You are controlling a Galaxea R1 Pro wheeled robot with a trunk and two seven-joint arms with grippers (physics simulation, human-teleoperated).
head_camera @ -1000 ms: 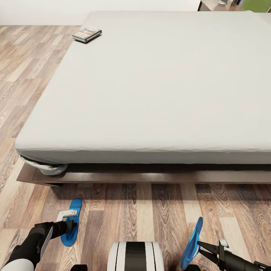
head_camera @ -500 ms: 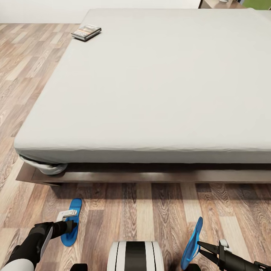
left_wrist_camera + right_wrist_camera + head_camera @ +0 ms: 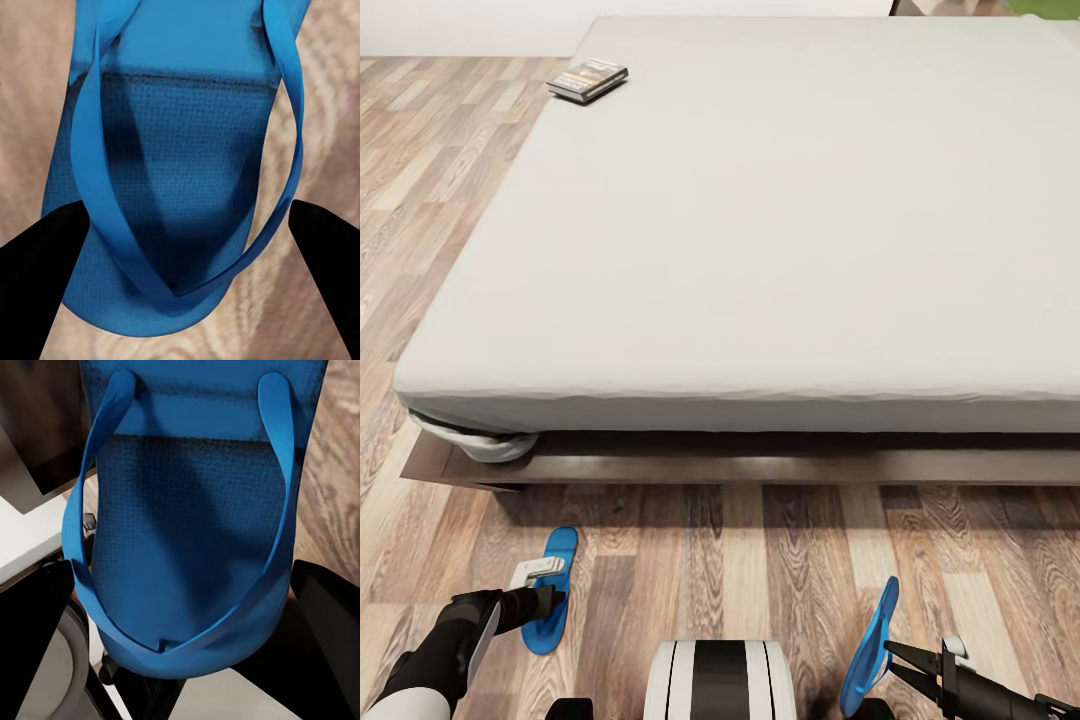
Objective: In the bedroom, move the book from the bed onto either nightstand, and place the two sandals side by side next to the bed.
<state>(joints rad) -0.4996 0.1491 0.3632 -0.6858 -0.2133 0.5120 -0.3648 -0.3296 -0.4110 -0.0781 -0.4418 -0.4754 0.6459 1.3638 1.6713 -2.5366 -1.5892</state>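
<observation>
Each hand holds one blue sandal near the bed (image 3: 760,200): left gripper (image 3: 545,603) pinches its sandal (image 3: 555,580) flat, right gripper (image 3: 895,655) pinches its sandal (image 3: 870,640) on edge, for pairing.

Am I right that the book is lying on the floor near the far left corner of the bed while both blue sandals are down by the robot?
Not quite. The book lies on the bed itself, at its far left corner, as the head view shows. The left sandal and the right sandal are indeed down by the robot.
</observation>
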